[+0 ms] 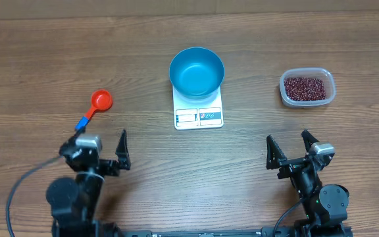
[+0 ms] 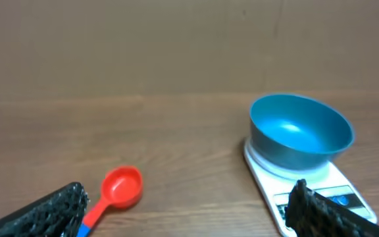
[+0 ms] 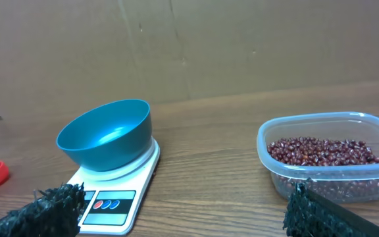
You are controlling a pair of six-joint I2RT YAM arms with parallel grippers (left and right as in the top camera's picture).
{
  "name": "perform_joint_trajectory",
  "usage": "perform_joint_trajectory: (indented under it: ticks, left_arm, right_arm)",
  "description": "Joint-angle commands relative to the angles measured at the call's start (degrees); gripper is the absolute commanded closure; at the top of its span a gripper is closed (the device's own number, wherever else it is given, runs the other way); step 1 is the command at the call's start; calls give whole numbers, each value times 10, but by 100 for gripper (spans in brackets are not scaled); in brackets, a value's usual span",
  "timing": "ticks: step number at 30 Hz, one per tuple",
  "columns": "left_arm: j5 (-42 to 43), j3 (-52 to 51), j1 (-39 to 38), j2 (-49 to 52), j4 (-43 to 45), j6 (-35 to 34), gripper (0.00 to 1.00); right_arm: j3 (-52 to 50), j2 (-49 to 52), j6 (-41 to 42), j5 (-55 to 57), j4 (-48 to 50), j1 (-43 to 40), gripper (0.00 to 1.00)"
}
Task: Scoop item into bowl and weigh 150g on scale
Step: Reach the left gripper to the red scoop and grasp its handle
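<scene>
**Starting stage: left arm moving, right arm idle, bowl empty**

Nearest the robot, the left gripper and the right gripper are raised well above the near edge of the table. Each has its 2 fingers spread wide apart, with nothing between them.

Just beyond the left gripper lies a red scoop with a blue handle end. Its cup faces up and its handle points back toward that gripper.

At the centre sits the white scale, with its display and buttons facing the robot. The reading is too small to tell.

The blue bowl stands on the far part of the scale and is empty.

To the right, well apart from the scale, a clear plastic tub holds the beans, a loose dark red layer.

The task appears to be at step 1, since no scooping has begun. The next move probably calls for the left gripper to close on the scoop's handle. The handle lies flat on the wood, so the approach must be low and aligned with it. The scoop must then travel past the bowl to reach the tub.
</scene>
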Motion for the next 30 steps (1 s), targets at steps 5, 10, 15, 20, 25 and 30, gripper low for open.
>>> perform_joint_trajectory:
  ticks: [5,10,15,20,25,30]
  left_arm:
    - [77,276,3,255,-145,3,0]
    - [137,443,3,422,-296,101,0]
    - [116,498,4,549,-303,161,1]
    - [66,498,5,651,-217,176,0]
    - [-63,498,16,720,-170,197,2]
    - [-82,498,50,781,-136,249,17]
  right_arm:
    - [-2,-5,-1,5,3,3,0]
    - [-2,-5,-1,5,3,3,0]
    - [-2,-5,-1,5,3,3,0]
    - [-2,-5,-1,5,3,3,0]
    - [-2,-5,-1,5,3,3,0]
    - [-2,-5,-1,5,3,3,0]
